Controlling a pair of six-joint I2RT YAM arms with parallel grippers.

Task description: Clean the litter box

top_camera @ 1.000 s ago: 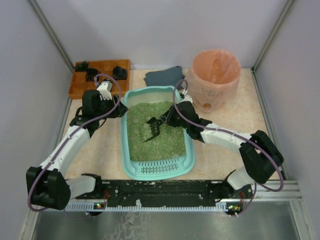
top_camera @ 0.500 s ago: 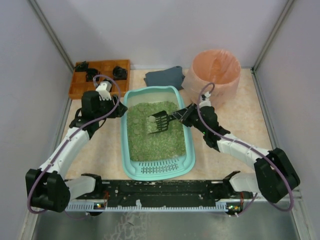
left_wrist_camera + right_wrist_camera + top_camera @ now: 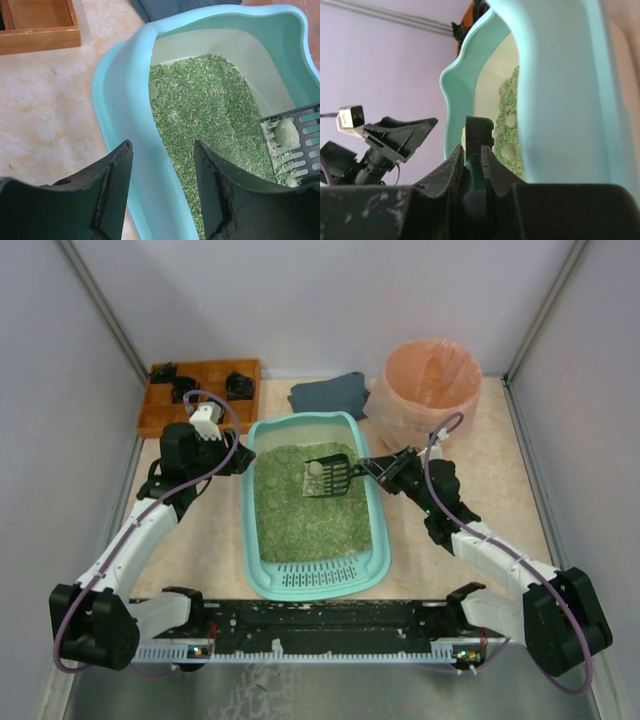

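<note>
The light teal litter box (image 3: 247,520) holds green litter in the middle of the table. My right gripper (image 3: 385,468) is shut on the handle of a black slotted scoop (image 3: 332,477), held above the litter near the box's far right rim. A pale green clump (image 3: 315,468) lies in the scoop. In the right wrist view the jaws (image 3: 472,155) pinch the scoop (image 3: 479,131) beside the box wall (image 3: 555,90). My left gripper (image 3: 240,455) is open, its fingers straddling the box's left rim (image 3: 135,100). The left wrist view also shows the scoop (image 3: 305,150) and clump (image 3: 286,134).
A round bin lined with a pink bag (image 3: 430,390) stands behind and right of the box. A brown wooden tray (image 3: 200,390) with black pieces sits at the back left. A dark grey cloth (image 3: 330,393) lies behind the box. Side walls close in left and right.
My right gripper has lifted the scoop out of the litter with a clump in it and carried it back and right. The left gripper has stayed at the left rim.
</note>
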